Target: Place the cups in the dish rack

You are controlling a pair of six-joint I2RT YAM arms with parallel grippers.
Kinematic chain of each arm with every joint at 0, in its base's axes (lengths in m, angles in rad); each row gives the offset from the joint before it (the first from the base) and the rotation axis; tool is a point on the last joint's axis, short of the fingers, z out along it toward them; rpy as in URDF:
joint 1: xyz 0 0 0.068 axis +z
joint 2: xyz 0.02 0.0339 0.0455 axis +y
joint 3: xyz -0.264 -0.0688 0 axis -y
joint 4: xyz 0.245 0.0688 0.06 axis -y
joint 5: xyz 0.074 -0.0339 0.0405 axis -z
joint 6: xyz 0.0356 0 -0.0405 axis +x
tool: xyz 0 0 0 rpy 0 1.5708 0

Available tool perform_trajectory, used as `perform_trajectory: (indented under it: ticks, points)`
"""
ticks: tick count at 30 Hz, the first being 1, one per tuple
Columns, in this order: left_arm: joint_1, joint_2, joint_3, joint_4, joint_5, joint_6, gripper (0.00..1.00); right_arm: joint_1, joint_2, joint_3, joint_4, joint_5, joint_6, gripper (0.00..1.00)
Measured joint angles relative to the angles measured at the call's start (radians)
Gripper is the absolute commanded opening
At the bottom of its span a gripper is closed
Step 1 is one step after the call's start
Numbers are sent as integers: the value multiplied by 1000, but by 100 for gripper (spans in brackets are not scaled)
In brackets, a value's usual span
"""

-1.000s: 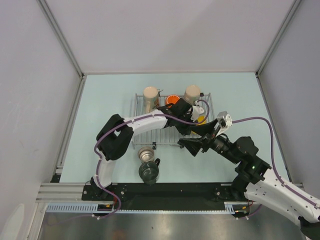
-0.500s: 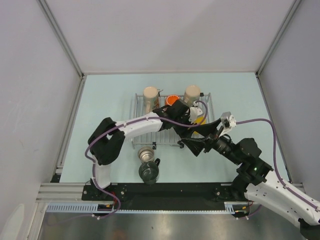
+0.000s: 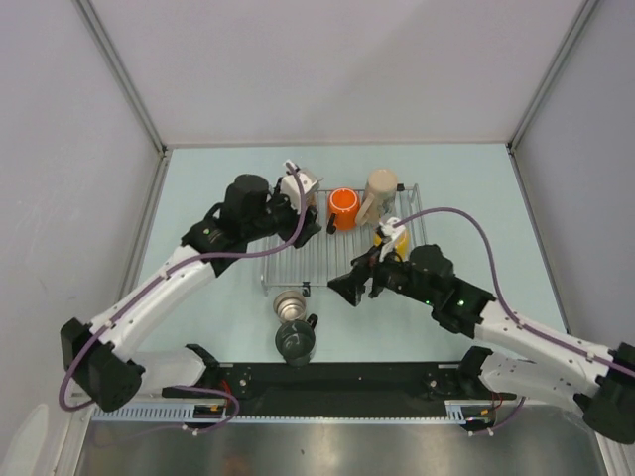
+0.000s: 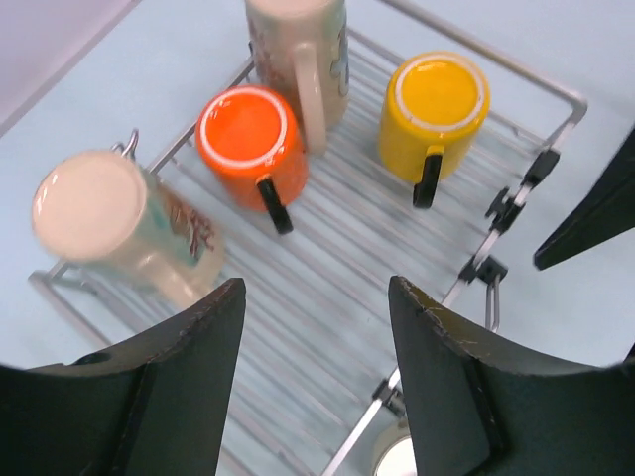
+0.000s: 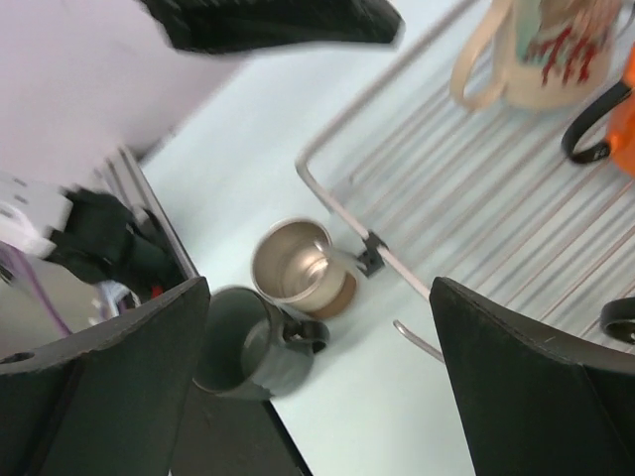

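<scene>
Since one second ago the left arm has drawn back from across the dish rack (image 3: 317, 253). The left pincer (image 4: 316, 288) now hangs above the rack's left part instead of beside the yellow mug (image 4: 434, 104). The right pincer (image 5: 319, 297) has shifted leftward along the rack's near edge. The steel mug (image 5: 298, 268) and dark mug (image 5: 253, 347) lie where they were.

Rack contents: four mugs.
- The first cream mug (image 4: 109, 223) is at the far-left corner.
- The orange mug (image 4: 248, 144) is base upward, just beside the first cream mug.
- The second cream mug (image 4: 298, 50) is at the far side, just beside the orange mug.
- The yellow mug is base upward at the right side.

Outside the rack, on the desk (image 3: 218, 198):
- The steel mug is mouth upward, just beside the rack's near-left corner.
- The dark mug is just beside the steel mug, nearer the arm bases.

Both pincers have their fingers spread apart, with nothing between them.
</scene>
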Motion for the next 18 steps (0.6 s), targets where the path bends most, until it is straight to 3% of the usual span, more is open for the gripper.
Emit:
perform_trajectory:
  ticks: [6,18]
  points:
    - [24,-179,-196,-10,-6,37,66,154,229,106,-96,34,-71,98]
    - [87,-230,-311,-22,-1,109,65,327,394,275,-291,115,-182,89]
